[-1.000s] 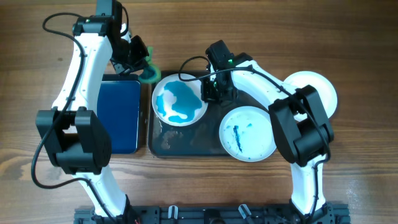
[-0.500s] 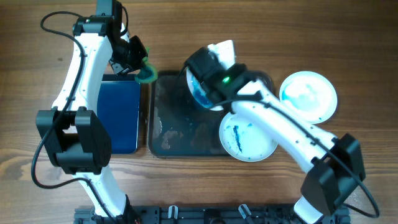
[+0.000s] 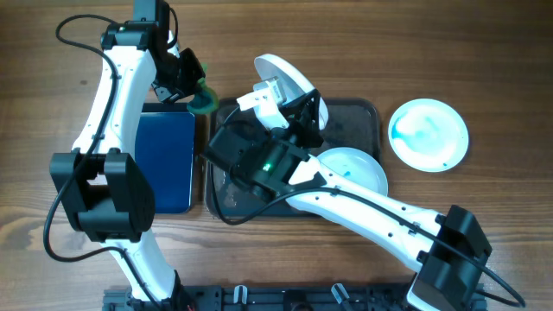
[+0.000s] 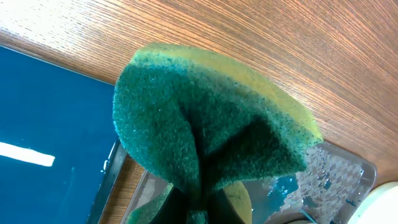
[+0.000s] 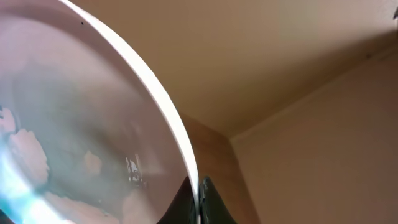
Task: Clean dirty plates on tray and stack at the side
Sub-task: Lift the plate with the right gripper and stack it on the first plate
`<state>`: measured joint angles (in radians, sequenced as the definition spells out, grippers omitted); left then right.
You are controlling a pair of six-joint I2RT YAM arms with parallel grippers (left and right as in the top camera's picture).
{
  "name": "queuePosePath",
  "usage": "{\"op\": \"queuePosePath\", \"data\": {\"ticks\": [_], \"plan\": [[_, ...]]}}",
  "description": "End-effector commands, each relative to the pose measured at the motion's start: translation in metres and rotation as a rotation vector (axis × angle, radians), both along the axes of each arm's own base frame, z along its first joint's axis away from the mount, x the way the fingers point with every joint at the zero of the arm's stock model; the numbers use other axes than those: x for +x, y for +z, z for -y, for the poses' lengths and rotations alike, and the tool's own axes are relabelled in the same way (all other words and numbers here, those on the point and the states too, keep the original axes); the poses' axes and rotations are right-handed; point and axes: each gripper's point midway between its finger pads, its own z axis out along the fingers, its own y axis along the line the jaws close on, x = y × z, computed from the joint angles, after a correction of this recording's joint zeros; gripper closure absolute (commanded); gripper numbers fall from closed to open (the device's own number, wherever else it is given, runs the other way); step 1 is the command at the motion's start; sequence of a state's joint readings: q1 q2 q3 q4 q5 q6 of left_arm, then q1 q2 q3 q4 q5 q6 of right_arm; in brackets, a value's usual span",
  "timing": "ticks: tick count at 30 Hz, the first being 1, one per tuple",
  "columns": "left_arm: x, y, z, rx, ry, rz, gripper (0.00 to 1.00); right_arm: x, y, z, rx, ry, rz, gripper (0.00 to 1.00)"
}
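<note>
Pinching only the rim of the tilted plate [image 3: 276, 69], the right gripper [image 5: 199, 199] risked a slip; left gripper [image 3: 197, 91] clamped a sponge [image 4: 205, 137].

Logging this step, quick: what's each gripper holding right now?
Left gripper: closed on the sponge.
Right gripper: closed on the rim of a plate.

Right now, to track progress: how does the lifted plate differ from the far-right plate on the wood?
The lifted plate is tilted steeply, its rim pinched by the right gripper; the far-right plate lies flat on the table, untouched. Both are white with teal smears.
</note>
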<state>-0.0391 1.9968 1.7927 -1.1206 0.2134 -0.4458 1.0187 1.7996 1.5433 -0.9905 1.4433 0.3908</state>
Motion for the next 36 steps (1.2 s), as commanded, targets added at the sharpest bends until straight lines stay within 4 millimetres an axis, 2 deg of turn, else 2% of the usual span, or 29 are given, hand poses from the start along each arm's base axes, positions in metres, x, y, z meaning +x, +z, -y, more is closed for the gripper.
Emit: {"op": "queuePosePath", "data": {"ticks": [1,3,5,7,10,12,13,14,16,18,19,20,21,23,25,29,32,34,35,36], "plan": [[0.003,0.004,0.001,0.009,-0.022,0.022,0.96,0.002,-0.005,0.002,0.093,0.023,-0.080,0.96],[0.003,0.004,0.001,0.009,-0.021,0.021,0.96,0.006,-0.037,0.004,0.184,0.043,-0.255,0.96],[0.003,0.004,0.001,0.009,-0.021,0.022,0.96,0.006,-0.079,0.003,0.354,0.063,-0.495,0.96],[0.003,0.004,0.001,0.009,-0.021,0.022,0.96,0.005,-0.106,0.001,0.537,0.073,-0.677,0.96],[0.004,0.004,0.001,0.009,-0.021,0.025,0.96,0.011,-0.125,0.004,0.834,0.084,-0.871,0.96],[0.005,0.005,0.003,0.009,-0.026,0.033,0.96,0.020,-0.121,0.008,1.056,0.145,-0.978,0.96],[0.006,0.005,0.005,0.009,-0.029,0.038,0.96,0.026,-0.116,0.018,1.166,0.152,-0.997,0.96],[0.008,0.006,0.008,0.008,-0.036,0.047,0.96,0.035,-0.108,0.033,1.285,0.153,-0.997,0.96],[0.011,0.007,0.016,0.007,-0.053,0.068,0.96,0.054,-0.098,0.088,1.430,0.062,-0.917,0.96],[0.013,0.008,0.022,0.006,-0.067,0.080,0.96,0.056,-0.104,0.153,1.480,-0.115,-0.841,0.96],[0.013,0.008,0.025,0.006,-0.072,0.083,0.96,0.053,-0.108,0.178,1.476,-0.199,-0.815,0.96],[0.014,0.009,0.026,0.005,-0.074,0.087,0.96,0.046,-0.117,0.216,1.450,-0.334,-0.768,0.96],[0.016,0.009,0.027,0.005,-0.075,0.094,0.96,0.038,-0.123,0.246,1.434,-0.451,-0.724,0.96],[0.019,0.011,0.027,0.004,-0.075,0.110,0.96,0.022,-0.134,0.294,1.387,-0.616,-0.657,0.96],[0.022,0.012,0.027,0.003,-0.075,0.122,0.96,0.003,-0.148,0.331,1.342,-0.782,-0.593,0.96],[0.023,0.012,0.027,0.003,-0.075,0.125,0.96,-0.021,-0.185,0.357,1.362,-0.922,-0.544,0.96],[0.023,0.012,0.027,0.003,-0.075,0.127,0.96,-0.039,-0.206,0.373,1.305,-1.018,-0.513,0.96],[0.023,0.012,0.027,0.003,-0.075,0.128,0.96,-0.037,-0.214,0.371,1.321,-1.004,-0.506,0.95],[0.024,0.012,0.028,0.003,-0.075,0.128,0.96,-0.032,-0.215,0.368,1.344,-0.978,-0.501,0.91],[0.024,0.012,0.028,0.003,-0.075,0.128,0.96,-0.025,-0.216,0.363,1.375,-0.943,-0.500,0.83]]}}
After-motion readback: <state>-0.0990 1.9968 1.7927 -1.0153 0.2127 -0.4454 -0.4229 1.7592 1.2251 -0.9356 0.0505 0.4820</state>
